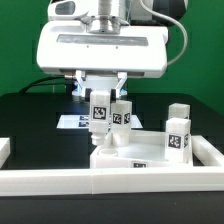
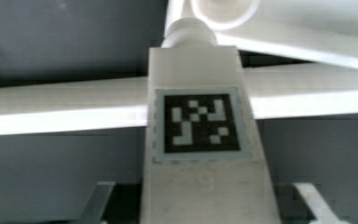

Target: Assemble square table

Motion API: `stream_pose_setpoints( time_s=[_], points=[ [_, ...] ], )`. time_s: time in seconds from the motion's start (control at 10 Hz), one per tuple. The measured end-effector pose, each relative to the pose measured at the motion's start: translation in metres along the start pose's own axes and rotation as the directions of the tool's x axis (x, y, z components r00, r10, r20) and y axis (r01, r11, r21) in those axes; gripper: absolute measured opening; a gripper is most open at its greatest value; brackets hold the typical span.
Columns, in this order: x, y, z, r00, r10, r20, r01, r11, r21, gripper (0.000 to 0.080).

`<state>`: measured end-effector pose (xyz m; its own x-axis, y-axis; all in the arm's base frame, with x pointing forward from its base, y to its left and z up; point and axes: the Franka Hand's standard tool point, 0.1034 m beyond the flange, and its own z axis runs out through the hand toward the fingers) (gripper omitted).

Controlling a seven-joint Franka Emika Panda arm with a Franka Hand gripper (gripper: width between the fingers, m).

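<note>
— Wrist view: are the fingers (image 2: 197, 198) holding that tagged leg (image 2: 201, 110)?
— Yes, clamped on it, upright over the square table (image 1: 130, 160) slab.
— Risk?
— Probably cross-threading; a tilted leg could jam or slip.

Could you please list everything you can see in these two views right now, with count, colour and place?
square tabletop: one, white, tagged on its edge, lying against the front rail
legs standing free: three, white, tagged; one just right of the jaws in the exterior view, two at that view's right
held leg: one, white, tagged, upright between the jaws over the tabletop; it fills the wrist view
barrier rails: white, along the front and both sides
marker board: one, white with black tags, flat behind the jaws
table: one, black
gripper: one, white and grey body with dark jaws, closed on the held leg
</note>
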<state>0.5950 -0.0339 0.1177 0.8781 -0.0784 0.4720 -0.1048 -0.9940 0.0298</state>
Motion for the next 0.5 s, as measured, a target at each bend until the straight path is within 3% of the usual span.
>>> stream_pose_setpoints(
  time_s=[0.2, 0.5],
  points=[
    [-0.0022, -0.0117, 0.0012, 1.000, -0.010, 0.004, 0.010, 1.000, 0.011, 0.0291],
    [-0.0077, -0.0154, 0.0059, 1.000, -0.018, 0.015, 0.017, 1.000, 0.013, 0.0291]
  ],
)
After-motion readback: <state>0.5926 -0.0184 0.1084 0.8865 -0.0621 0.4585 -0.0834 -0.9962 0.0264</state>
